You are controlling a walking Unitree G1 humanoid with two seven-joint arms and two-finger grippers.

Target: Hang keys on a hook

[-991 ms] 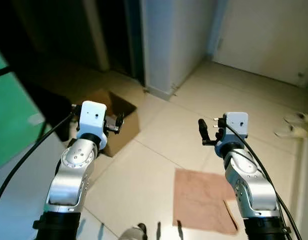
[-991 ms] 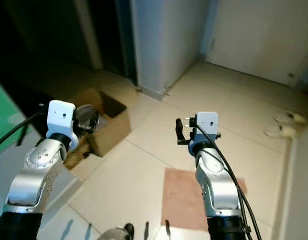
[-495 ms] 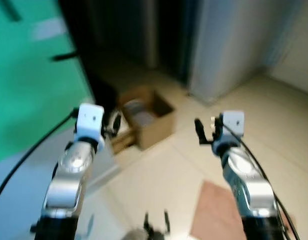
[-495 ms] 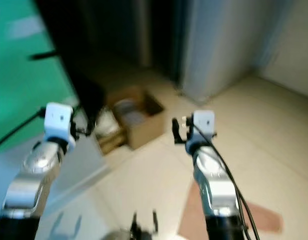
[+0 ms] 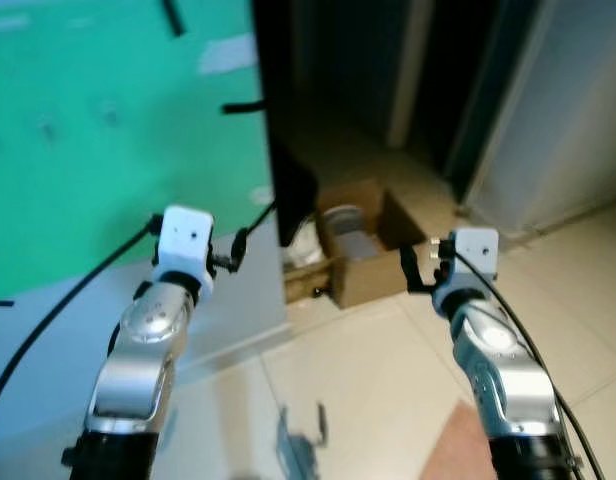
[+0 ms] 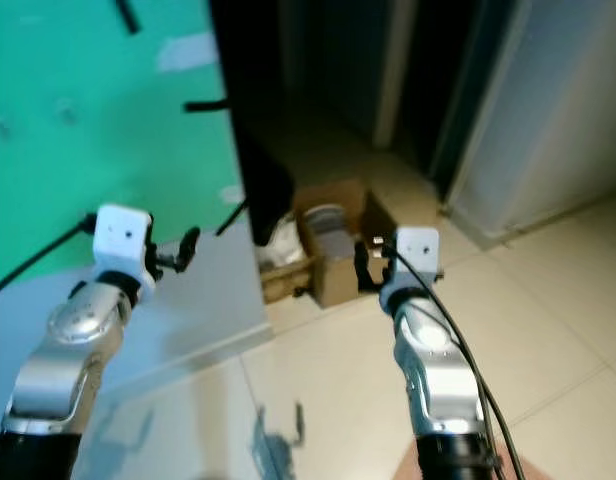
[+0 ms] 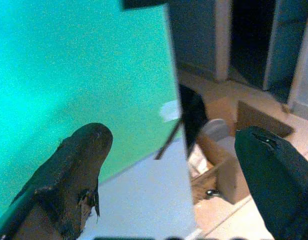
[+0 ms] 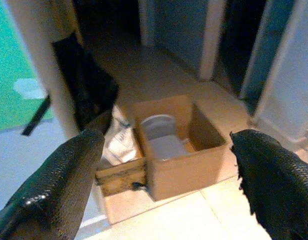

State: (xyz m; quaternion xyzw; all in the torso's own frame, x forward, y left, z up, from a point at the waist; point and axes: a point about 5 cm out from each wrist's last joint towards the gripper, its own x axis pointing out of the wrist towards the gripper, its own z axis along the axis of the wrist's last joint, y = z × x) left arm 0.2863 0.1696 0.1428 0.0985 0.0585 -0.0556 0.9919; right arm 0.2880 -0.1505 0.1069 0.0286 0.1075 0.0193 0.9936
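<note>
A green wall panel (image 5: 108, 130) fills the left side, with a pale grey band below it. Dark strips of tape are stuck on it: one near its right edge (image 5: 243, 105) and one higher up (image 5: 173, 15). My left gripper (image 5: 234, 252) is raised in front of the grey band, open and holding nothing; in the left wrist view its fingers (image 7: 74, 175) stand wide apart and face the panel's edge. My right gripper (image 5: 413, 270) is raised at the same height, open and holding nothing, pointing at a cardboard box (image 8: 174, 150).
The open cardboard box (image 5: 363, 250) sits on the tiled floor by the wall's end, with a pale round dish inside. A black cloth or bag (image 5: 293, 190) hangs at the panel's edge. Dark doorways (image 5: 448, 70) lie behind. A pinkish mat corner (image 5: 468, 445) shows at the bottom right.
The view has swung left: the green panel now takes up the left half, and the box sits at centre. Both arms keep the same raised pose with fingers open.
</note>
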